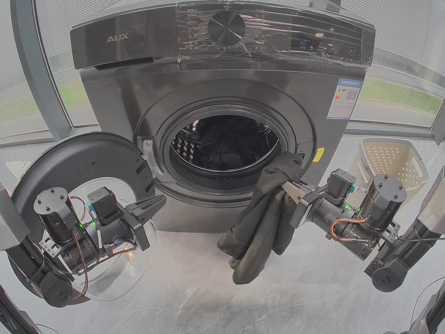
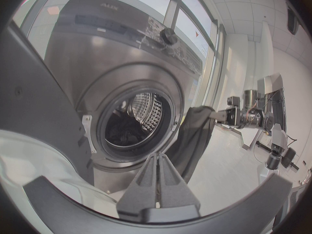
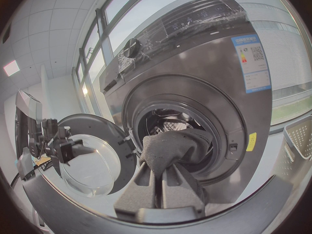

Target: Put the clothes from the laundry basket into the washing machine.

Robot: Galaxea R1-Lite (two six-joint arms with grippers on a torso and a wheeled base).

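The right tool (image 1: 291,190) is gripping the dark garment (image 1: 262,219), dangling vertically just right of the drum opening (image 1: 227,144); the left tool (image 1: 154,203) is sitting closed, empty.

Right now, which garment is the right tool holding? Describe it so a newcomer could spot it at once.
Start at the grey washing machine with its door swung open. Just right of the drum opening, a dark grey garment hangs from the right tool. Unlike the dark clothes inside the drum, it dangles outside.
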